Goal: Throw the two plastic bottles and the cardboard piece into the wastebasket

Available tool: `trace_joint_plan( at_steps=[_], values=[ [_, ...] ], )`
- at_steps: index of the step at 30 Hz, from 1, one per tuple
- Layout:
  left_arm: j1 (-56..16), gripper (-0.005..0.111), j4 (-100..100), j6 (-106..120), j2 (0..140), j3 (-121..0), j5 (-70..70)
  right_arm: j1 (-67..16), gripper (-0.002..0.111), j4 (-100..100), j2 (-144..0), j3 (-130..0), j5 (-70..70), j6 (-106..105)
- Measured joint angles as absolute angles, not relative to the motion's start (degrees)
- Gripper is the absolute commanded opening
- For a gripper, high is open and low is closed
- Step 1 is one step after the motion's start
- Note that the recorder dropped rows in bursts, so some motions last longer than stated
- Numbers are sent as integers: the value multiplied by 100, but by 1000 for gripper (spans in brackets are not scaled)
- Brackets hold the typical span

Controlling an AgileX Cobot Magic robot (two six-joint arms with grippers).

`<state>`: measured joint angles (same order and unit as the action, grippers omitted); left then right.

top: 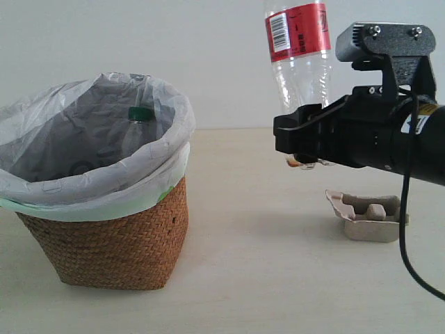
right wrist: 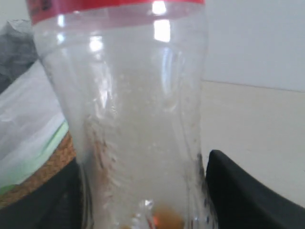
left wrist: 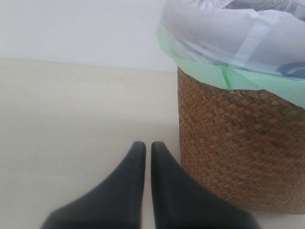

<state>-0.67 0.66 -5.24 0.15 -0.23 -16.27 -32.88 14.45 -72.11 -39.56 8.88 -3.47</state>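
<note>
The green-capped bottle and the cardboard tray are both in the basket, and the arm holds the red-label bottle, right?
Not quite: the cardboard piece lies on the table, outside the wastebasket, as the exterior view shows. The green-capped bottle is inside, and the right gripper holds the red-label bottle.

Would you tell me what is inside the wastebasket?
A clear green-capped bottle stands inside the wastebasket; its lower part and the basket's floor are hidden by the liner.

A brown woven wicker wastebasket (top: 118,243) wears a translucent white liner (top: 62,188) edged in pale green. A clear bottle (top: 300,69) carries a red label with a white barcode panel; a second bottle (top: 138,132) shows a green cap, the cardboard piece (top: 368,221) beige-grey
</note>
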Motion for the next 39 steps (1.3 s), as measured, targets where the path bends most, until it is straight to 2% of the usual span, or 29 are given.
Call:
trace_joint_plan(
  at_steps=[5, 11, 15, 22, 25, 29, 34, 36, 38, 39],
  values=[
    [-67, 4, 66, -524, 15, -23, -1627, -3542, 0, 1445, -7211, -3931, 1454, -39],
    [-67, 4, 66, -524, 15, -23, -1627, -3314, 0, 1471, -7207, -3931, 1416, 55],
    [-67, 4, 66, -524, 15, -23, -1627, -2632, 0, 1486, -7207, -3931, 1013, -51],
    [-67, 4, 66, -524, 15, -23, -1627, -770, 0, 1580, -7198, -3931, 40, -147],
    [-67, 4, 66, -524, 15, -23, -1627, -402, 0, 1590, -7198, -4053, -354, -147],
    [-67, 4, 66, -524, 15, -23, -1627, -538, 0, 1578, -7238, -4401, -777, -200],
    [-67, 4, 66, -524, 15, -23, -1627, -1867, 0, 1715, -7569, -5065, -933, -249],
    [-67, 4, 66, -524, 15, -23, -1627, -2632, 5, 1826, -7760, -5641, -995, -249],
    [-67, 4, 66, -524, 15, -23, -1627, -3353, 23, 1886, -7958, -6450, -1145, -270],
    [-67, 4, 66, -524, 15, -23, -1627, -3601, 56, 1951, -8047, -6927, -1306, -270]
  ],
)
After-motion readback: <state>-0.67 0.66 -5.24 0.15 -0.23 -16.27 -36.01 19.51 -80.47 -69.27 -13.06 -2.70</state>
